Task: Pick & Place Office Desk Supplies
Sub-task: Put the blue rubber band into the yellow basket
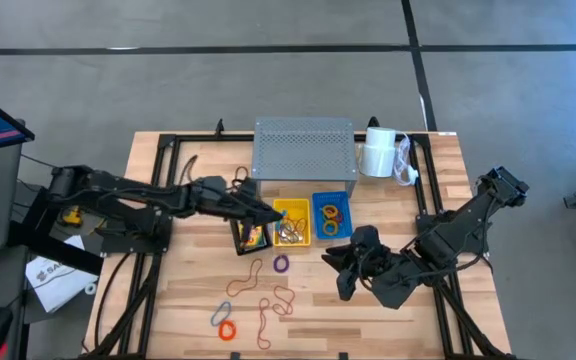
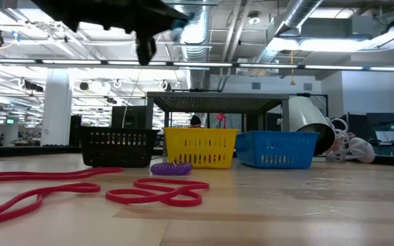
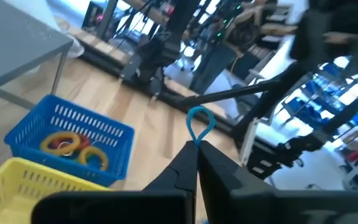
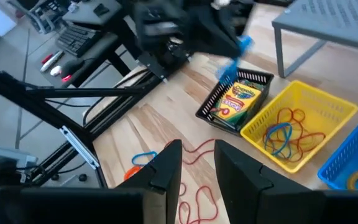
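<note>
The step in hand was judged to be transport. The left gripper (image 1: 273, 215) was clenched on a blue rubber band (image 3: 199, 126), the loop standing up from its fingertips, above the near-left edge of the yellow basket (image 1: 293, 222). The next move called for release over that basket. The right gripper (image 1: 340, 268) waited with fingers parted over the tabletop (image 1: 388, 325). Other bands (image 1: 258, 300) lay loose there.
</note>
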`<action>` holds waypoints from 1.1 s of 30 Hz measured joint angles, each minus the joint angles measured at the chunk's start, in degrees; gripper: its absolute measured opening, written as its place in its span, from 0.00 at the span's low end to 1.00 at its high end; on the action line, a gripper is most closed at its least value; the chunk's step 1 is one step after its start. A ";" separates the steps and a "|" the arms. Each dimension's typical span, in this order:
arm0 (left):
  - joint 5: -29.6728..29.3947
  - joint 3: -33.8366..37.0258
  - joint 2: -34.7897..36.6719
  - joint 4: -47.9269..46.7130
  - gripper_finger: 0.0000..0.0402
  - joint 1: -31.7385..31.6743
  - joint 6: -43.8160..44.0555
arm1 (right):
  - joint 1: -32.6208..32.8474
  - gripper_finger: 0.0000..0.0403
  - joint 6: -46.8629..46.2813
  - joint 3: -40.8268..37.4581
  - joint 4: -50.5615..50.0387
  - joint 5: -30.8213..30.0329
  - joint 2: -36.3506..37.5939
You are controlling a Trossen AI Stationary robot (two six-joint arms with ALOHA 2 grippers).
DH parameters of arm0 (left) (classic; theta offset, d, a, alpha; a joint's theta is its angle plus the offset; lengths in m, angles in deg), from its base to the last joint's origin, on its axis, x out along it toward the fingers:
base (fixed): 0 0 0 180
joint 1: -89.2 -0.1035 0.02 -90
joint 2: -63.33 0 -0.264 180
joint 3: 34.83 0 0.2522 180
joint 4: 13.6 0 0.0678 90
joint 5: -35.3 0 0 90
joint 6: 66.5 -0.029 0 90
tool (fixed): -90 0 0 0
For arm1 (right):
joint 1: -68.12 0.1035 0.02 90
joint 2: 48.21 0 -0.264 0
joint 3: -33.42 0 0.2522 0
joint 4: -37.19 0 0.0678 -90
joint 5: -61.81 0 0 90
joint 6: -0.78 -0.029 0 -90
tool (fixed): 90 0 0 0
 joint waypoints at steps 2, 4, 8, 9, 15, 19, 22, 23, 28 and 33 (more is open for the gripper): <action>-0.14 -1.38 -2.49 -0.62 0.00 -0.40 -0.01 | 0.42 0.23 1.77 0.20 -0.09 0.04 0.02; -1.21 -2.94 -5.27 -0.65 0.00 -0.47 -0.02 | 0.80 0.23 3.01 0.23 -0.11 0.21 0.00; -1.82 -5.83 -9.86 -1.46 0.00 -0.47 -0.13 | 1.54 0.23 3.36 0.26 -0.16 1.37 0.00; -1.92 -6.54 -10.80 -2.90 0.00 -0.47 -0.71 | 1.70 0.23 3.46 0.26 -0.30 1.49 0.00; -2.05 -9.74 -15.74 -13.67 0.00 -0.47 -3.68 | 2.20 0.23 3.62 0.26 -0.33 1.47 0.00; -2.14 -9.89 -17.23 -16.14 0.00 -0.47 -4.91 | 2.20 0.23 3.37 0.26 -0.16 1.48 0.00; -2.88 -9.87 -17.28 -17.87 0.00 -0.49 -6.49 | 2.05 0.23 3.35 0.26 -0.33 1.47 0.00; -3.21 -9.87 -17.27 -18.16 0.00 -0.61 -7.06 | 1.81 0.23 3.33 0.26 -0.35 1.46 0.00; -3.50 -9.87 -17.26 -18.43 0.00 -1.08 -7.32 | 0.43 0.23 3.18 0.25 1.08 1.49 -0.02; -3.74 -9.87 -17.23 -18.70 0.00 -1.78 -7.31 | -0.98 0.23 3.56 0.23 2.43 1.52 -0.02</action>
